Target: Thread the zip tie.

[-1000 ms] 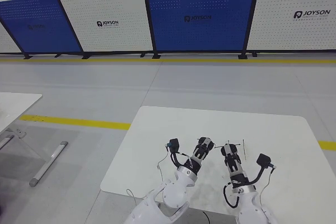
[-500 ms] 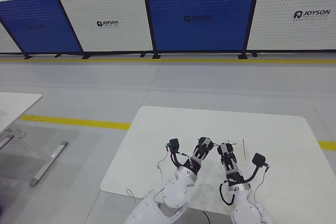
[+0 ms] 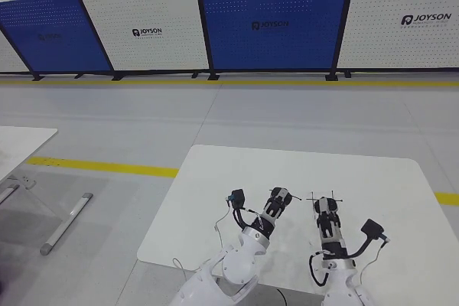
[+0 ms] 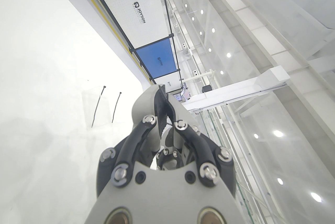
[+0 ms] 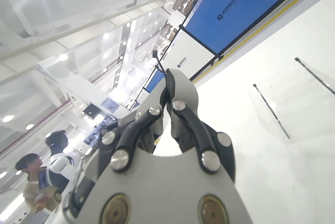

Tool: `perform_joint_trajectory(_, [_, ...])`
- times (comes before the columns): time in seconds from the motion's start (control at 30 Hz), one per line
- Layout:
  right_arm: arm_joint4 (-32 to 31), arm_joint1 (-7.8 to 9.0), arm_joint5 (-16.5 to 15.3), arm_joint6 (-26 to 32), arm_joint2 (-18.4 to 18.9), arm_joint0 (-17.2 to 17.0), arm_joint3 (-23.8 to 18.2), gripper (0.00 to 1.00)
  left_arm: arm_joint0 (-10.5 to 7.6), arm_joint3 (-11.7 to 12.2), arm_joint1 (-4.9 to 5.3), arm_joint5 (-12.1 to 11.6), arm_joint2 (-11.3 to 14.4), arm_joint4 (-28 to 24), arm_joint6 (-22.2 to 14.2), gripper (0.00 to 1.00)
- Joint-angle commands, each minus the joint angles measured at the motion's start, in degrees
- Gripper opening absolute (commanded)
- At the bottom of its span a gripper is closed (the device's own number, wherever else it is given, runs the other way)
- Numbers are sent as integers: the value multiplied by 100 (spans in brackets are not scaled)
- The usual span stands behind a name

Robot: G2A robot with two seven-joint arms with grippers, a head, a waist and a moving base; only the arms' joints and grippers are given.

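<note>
Left gripper (image 3: 281, 196) is kept in place, fingers pressed shut on a thin black zip tie. Right gripper (image 3: 327, 203) is shifted rightward from it, clamped on a thin black plastic zip tie (image 5: 156, 58), head jutting past fingertips. Two spare black ties (image 4: 98, 106) are laid near; white table (image 3: 237, 172) extends well beyond.

Bright overhead light, strong white glare

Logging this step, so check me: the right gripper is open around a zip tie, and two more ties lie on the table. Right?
Not open: the right wrist view shows the right gripper shut on the zip tie, its head poking past the fingertips. Two more ties do lie on the table.
</note>
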Motion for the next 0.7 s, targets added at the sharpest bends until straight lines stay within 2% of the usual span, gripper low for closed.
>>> perform_joint_trajectory(0.0, [1,4,-8,93,22,-32,-68,0,0,0,0,0,0,0,0,0])
perform_joint_trajectory(0.67, [-102,-24,44,201,-11,-3,-3,0,0,0,0,0,0,0,0,0])
